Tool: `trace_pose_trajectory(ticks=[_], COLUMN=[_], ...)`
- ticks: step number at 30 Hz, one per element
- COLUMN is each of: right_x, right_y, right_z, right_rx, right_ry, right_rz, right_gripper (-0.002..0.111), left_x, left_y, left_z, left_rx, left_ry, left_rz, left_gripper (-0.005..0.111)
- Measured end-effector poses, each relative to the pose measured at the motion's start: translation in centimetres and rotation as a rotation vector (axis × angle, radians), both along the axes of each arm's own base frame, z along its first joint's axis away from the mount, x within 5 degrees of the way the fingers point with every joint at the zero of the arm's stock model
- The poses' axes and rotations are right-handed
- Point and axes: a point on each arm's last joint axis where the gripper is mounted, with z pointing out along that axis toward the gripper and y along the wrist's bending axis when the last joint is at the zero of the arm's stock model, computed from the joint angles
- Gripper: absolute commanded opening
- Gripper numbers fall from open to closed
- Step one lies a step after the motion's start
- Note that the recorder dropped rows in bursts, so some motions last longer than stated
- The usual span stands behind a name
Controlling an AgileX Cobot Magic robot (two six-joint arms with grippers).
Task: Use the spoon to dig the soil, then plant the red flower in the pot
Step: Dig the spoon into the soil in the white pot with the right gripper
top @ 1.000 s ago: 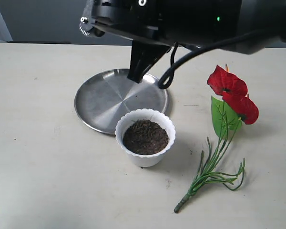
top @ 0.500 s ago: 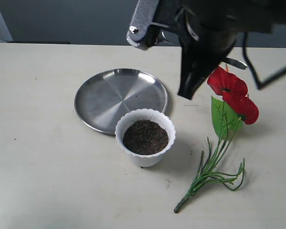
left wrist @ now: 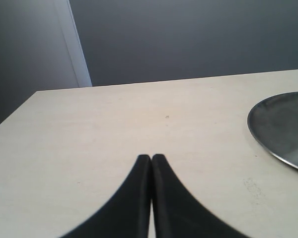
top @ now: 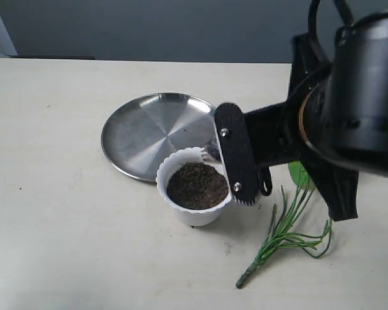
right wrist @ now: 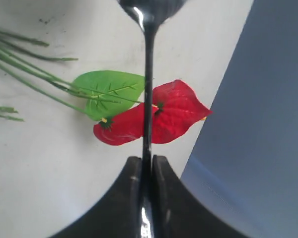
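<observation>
The white scalloped pot (top: pixel 193 216) stands mid-table, filled with dark soil (top: pixel 197 186). My right gripper (top: pixel 229 155) hangs high to the right of the pot, shut on the spoon's thin handle (right wrist: pixel 148 89). The spoon's bowl (right wrist: pixel 151 10) points away from the jaws, and a shiny bit of the spoon (top: pixel 211 151) shows beside the pot's far rim. The red flower (right wrist: pixel 174 111) lies on the table with its green leaf (right wrist: pixel 107 91). In the exterior view the arm hides the blooms; only the stems (top: pixel 284 232) show. My left gripper (left wrist: pixel 151 157) is shut on nothing, high over bare table.
A round steel plate (top: pixel 152 129) lies just behind the pot and touches its far side; the plate's edge (left wrist: pixel 283 124) shows in the left wrist view. The right arm's bulky black body (top: pixel 355 103) fills the right of the exterior view.
The right arm swung from above the plate to the right, then dropped a little. Its gripper now hangs high to the right of the pot and the arm covers the red blooms.
</observation>
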Motion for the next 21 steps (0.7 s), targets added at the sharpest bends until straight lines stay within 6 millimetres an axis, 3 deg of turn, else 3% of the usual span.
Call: trace_pose_trajectory(ticks=[11,21], right_x=[1.3,1.6], right_y=[2.4,4.1], right_z=[-4.7,-7.1], right_rx=[-0.222,-0.176], right_ry=[-0.032,-0.025], right_rz=[0.038,0.032], right_gripper=[-0.001,-0.001], left_x=[0.0,0.0], left_y=[0.0,0.0], left_z=[0.0,0.0], left_rx=[0.0,0.0], left_ry=[0.0,0.0], left_rz=[0.0,0.0], left_gripper=[0.0,0.0])
